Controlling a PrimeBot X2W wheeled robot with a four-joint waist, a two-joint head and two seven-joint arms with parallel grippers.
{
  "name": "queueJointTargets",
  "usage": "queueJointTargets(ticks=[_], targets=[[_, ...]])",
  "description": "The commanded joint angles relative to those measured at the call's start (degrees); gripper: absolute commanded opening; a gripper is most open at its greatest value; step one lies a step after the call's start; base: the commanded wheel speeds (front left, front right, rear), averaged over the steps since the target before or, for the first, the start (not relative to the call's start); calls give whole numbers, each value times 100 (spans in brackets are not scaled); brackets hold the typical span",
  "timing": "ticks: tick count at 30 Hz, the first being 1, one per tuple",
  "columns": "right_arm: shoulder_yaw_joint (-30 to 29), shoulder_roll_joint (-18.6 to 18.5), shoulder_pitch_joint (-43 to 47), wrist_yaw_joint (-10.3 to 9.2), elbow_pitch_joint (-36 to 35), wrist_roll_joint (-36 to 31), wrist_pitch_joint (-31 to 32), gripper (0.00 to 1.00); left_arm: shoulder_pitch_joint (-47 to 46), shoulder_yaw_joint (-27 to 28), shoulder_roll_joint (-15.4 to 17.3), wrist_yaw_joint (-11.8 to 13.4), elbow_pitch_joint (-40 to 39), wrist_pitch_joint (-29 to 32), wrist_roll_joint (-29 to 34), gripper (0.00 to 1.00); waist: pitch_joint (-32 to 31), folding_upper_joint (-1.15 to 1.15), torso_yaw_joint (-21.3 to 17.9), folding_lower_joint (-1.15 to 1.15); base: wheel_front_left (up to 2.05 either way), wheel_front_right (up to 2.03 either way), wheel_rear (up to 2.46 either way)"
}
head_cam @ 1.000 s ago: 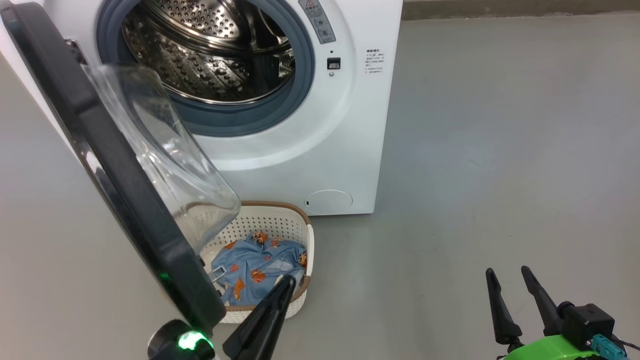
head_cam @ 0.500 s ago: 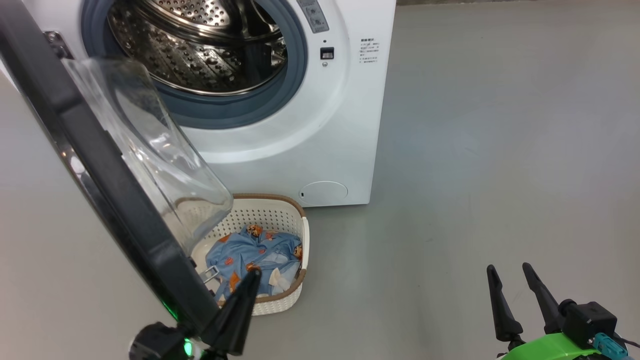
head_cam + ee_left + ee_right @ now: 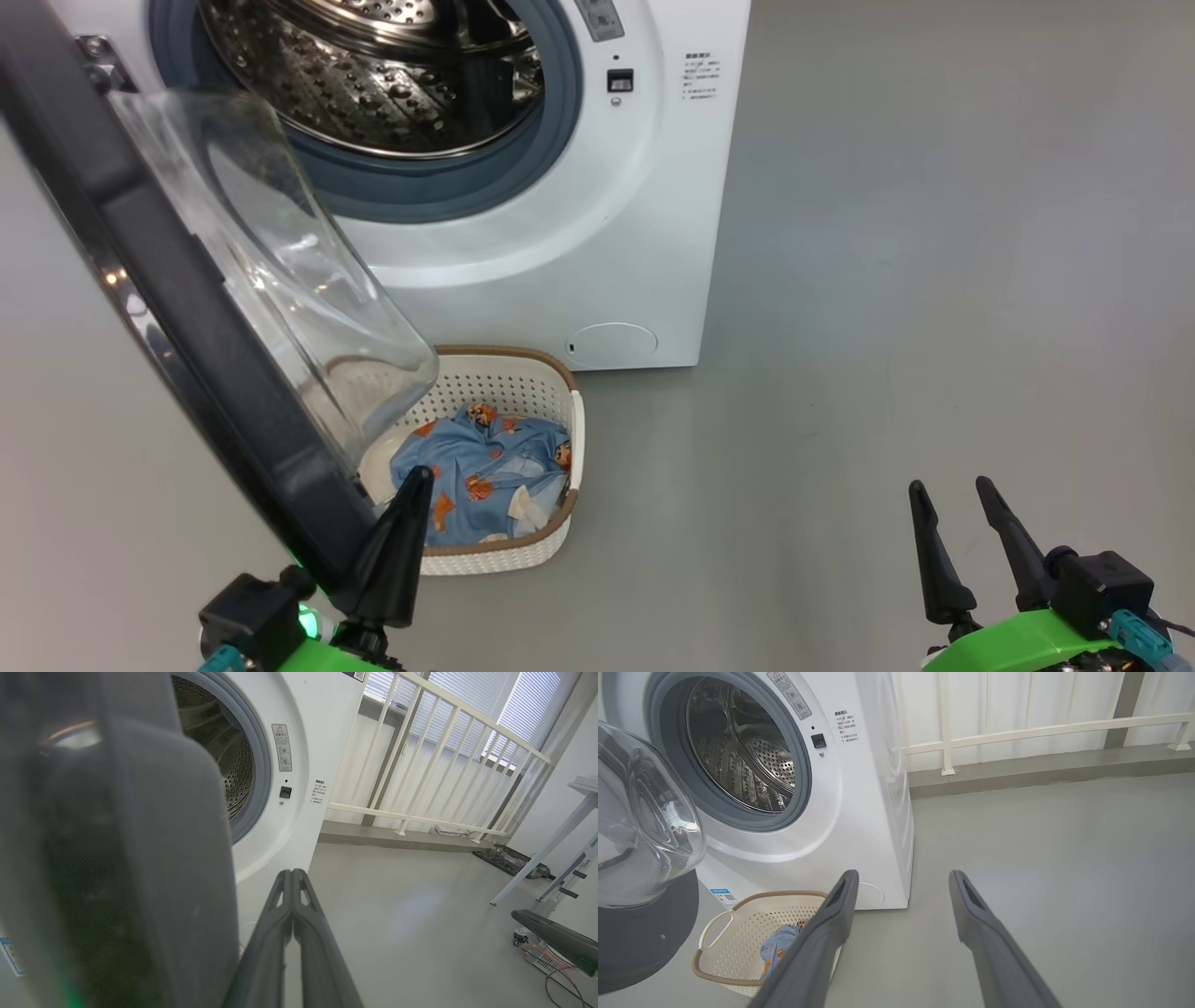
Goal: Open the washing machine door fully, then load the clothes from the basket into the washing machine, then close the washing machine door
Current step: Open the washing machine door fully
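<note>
Washing machine door (image 3: 177,289) stands open at left, overhanging left part of basket (image 3: 553,375). Clothes (image 3: 485,467) lie crumpled inside basket, which sits on floor (image 3: 887,280) just in front of washing machine (image 3: 653,233). Left gripper (image 3: 415,478): fingers pressed together, empty, tip just beside door's near lower rim, above basket's near-left edge; contact with door unclear. Right gripper (image 3: 950,485): jaws spread wide, empty, well right of basket over floor.

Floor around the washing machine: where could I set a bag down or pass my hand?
The widest bare patch is the grey floor right of the washing machine, down to the right pincer. Crowded: the open washing machine door stands right by the basket of clothes, with the shut left pincer at the door's edge.
</note>
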Motion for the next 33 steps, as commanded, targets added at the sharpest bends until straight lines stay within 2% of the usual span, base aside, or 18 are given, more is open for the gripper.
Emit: queueJointTargets(ticks=[1, 9, 18, 25, 33], targets=[[135, -49, -183, 36, -127, 54, -27, 100, -194, 248, 38, -18, -98, -29, 27, 0, 6, 0, 62, 0, 0, 0, 0], [161, -49, -199, 36, -82, 75, -27, 100, -79, 237, -6, -18, -83, -29, 77, 0, -40, 0, 332, 0, 0, 0, 0], [152, -49, -176, 36, -33, 106, -27, 100, 51, 629, -61, -18, 224, -29, 189, 0, -106, 0, 649, 0, 0, 0, 0], [153, -49, -133, 36, 0, 138, -27, 100, 145, 1185, -137, -18, 445, -29, 406, 0, -203, 0, 1013, 0, 0, 0, 0], [178, -49, -142, 36, 7, 160, -27, 100, 259, 2071, -269, -18, 624, -29, 546, 0, -211, 0, 1285, 0, 0, 0, 0]])
